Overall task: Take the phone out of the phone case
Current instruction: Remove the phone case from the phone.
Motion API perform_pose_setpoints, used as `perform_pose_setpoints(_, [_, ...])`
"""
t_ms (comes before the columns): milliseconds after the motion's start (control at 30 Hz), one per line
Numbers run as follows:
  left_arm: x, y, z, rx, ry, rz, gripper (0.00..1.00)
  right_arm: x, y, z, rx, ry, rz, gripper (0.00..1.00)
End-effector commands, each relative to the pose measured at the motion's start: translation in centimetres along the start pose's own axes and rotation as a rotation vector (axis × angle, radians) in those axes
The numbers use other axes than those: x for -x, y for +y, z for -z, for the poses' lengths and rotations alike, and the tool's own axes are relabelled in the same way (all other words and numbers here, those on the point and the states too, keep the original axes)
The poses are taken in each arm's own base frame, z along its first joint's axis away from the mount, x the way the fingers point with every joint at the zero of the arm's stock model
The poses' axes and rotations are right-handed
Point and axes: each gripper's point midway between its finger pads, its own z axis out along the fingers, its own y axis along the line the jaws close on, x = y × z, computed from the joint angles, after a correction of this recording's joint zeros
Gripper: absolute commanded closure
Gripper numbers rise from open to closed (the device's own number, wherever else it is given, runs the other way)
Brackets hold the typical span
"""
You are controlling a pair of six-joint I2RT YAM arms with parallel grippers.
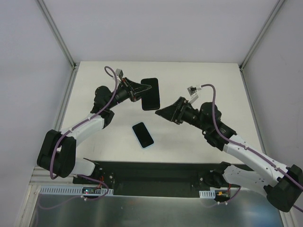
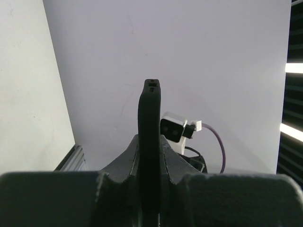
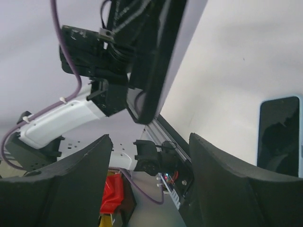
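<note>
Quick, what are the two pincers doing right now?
Left pincer: closed on the black case, held up off the table.
Right pincer: open, holding nothing.

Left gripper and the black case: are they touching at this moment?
Touching. The left wrist view shows the left gripper shut on the black case: its jaws press both flat sides, with no gap between them.

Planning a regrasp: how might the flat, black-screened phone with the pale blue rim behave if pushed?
The blue-rimmed phone lies flat on the white table, so it would likely slide rather than tip or roll. It looks glossy, so probably slippery, and rigid.
</note>
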Motion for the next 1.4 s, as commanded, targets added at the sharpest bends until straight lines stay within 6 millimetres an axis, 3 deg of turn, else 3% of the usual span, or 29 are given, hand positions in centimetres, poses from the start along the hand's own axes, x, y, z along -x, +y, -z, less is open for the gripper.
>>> perform_pose_setpoints(0, [-0.2, -6.0, 0.6, -0.156, -0.019, -0.110, 1.00, 2.8, 4.6, -1.0, 0.142, -0.060, 0.023, 0.33])
perform_pose_setpoints(67, [-0.2, -6.1, 0.6, -0.157, -0.019, -0.111, 1.00, 3.2, 4.6, -1.5, 0.149, -0.081, 0.008, 0.35])
perform_pose_setpoints(267, [-0.4, -6.3, 0.8, -0.165, -0.021, -0.110, 1.00, 4.4, 5.4, -3.3, 0.225, -0.129, -0.069, 0.58])
perform_pose_setpoints(300, [-0.4, -6.4, 0.9, -0.168, -0.021, -0.112, 1.00, 4.1, 4.7, -3.8, 0.220, -0.126, -0.086, 0.60])
perform_pose_setpoints(433, [-0.5, -6.3, 1.0, -0.165, -0.016, -0.110, 1.00, 4.5, 4.8, -4.4, 0.242, -0.141, -0.096, 0.66])
perform_pose_setpoints(500, [-0.6, -6.1, 1.1, -0.163, -0.011, -0.104, 1.00, 4.4, 4.7, -4.7, 0.248, -0.140, -0.101, 0.76])
perform_pose_setpoints(567, [-0.4, -6.1, 1.3, -0.160, -0.014, -0.099, 1.00, 4.3, 4.6, -4.8, 0.246, -0.136, -0.101, 0.94])
perform_pose_setpoints(633, [-0.6, -5.9, 1.5, -0.144, 0.016, -0.095, 1.00, 4.4, 5.2, -4.8, 0.253, -0.108, -0.083, 0.98])
perform_pose_setpoints(667, [-0.5, -5.8, 1.6, -0.131, 0.033, -0.089, 1.00, 3.7, 4.3, -4.9, 0.204, -0.061, -0.060, 0.99])
perform_pose_setpoints(700, [-1.3, -6.1, 1.7, -0.123, 0.097, -0.099, 0.96, 3.9, 3.9, -5.1, 0.178, -0.029, -0.047, 0.99])
perform_pose_setpoints(800, [-2.1, -5.7, 1.7, -0.092, 0.184, -0.084, 0.69, 3.1, 3.4, -4.8, 0.138, 0.094, 0.027, 0.99])
perform_pose_setpoints(833, [-2.8, -5.4, 1.9, -0.086, 0.231, -0.088, 0.65, 2.3, 3.4, -4.4, 0.155, 0.155, 0.034, 0.99])
perform_pose_setpoints(900, [-3.2, -5.2, 2.1, -0.081, 0.265, -0.084, 0.45, 2.5, 3.1, -4.3, 0.155, 0.198, 0.030, 0.98])
perform_pose_setpoints(967, [-3.8, -4.7, 2.3, -0.070, 0.308, -0.088, 0.37, 2.0, 2.9, -3.9, 0.162, 0.248, 0.022, 0.99])
perform_pose_setpoints(1033, [-3.9, -4.6, 2.3, -0.065, 0.329, -0.092, 0.39, 2.1, 2.5, -3.9, 0.155, 0.259, 0.026, 0.99])
perform_pose_setpoints(1200, [-4.1, -4.4, 2.3, -0.058, 0.349, -0.093, 0.75, 1.7, 2.1, -3.8, 0.147, 0.304, 0.006, 0.99])
perform_pose_setpoints(1300, [-4.0, -4.3, 2.3, -0.057, 0.346, -0.090, 0.85, 1.7, 1.4, -4.0, 0.128, 0.310, -0.014, 0.99])
perform_pose_setpoints(1367, [-4.0, -4.4, 2.3, -0.059, 0.342, -0.089, 0.85, 1.6, 1.0, -4.1, 0.112, 0.314, -0.040, 0.98])
